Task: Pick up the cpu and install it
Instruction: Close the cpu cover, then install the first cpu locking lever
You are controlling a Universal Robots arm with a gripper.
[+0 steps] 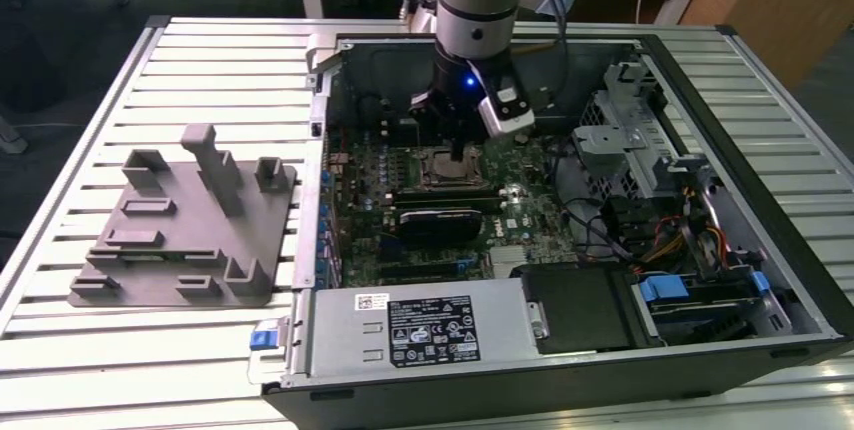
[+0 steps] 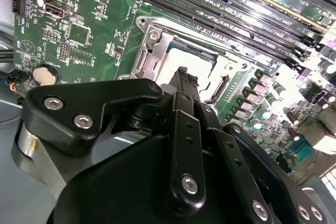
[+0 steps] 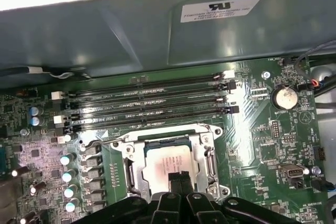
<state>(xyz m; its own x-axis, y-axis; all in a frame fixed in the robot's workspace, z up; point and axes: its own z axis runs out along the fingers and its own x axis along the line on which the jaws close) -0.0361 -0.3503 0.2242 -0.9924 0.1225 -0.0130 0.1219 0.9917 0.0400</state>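
A slatted aluminium bench (image 1: 200, 60) carries an open computer case (image 1: 561, 390) lying on its side, with its motherboard (image 1: 521, 165) facing up. In the exterior view a grey plastic fixture block (image 1: 187, 240) rests on the slats at nine o'clock from the case, just beside its wall. A silver metal box with a label (image 1: 400, 330) fills the case's six o'clock edge. Drive cages and bundled cables sit at about three to four o'clock.

The arm (image 1: 474, 0) comes down from twelve o'clock and stands nearly upright over the board, its gripper (image 1: 461, 150) reaching the socket frame (image 1: 441, 168) near the middle of the board.

In both wrist views the green motherboard (image 3: 262, 145) (image 2: 79, 30) shows four long black memory slots (image 3: 152, 103) running alongside the socket frame (image 3: 207, 156) (image 2: 152, 51). A round coin cell (image 3: 286, 97) (image 2: 44, 74) sits well apart from the socket, near the board's corner.

The cpu (image 3: 163, 158) (image 2: 191, 59) lies flat inside the socket frame, silver-grey top up, with the frame's metal edges around it. The gripper (image 3: 178, 179) (image 2: 184, 77) is closed: its two black fingertips meet along a thin seam with nothing between them. They are directly over the cpu's top, at or just above the surface; I cannot tell whether they touch it.
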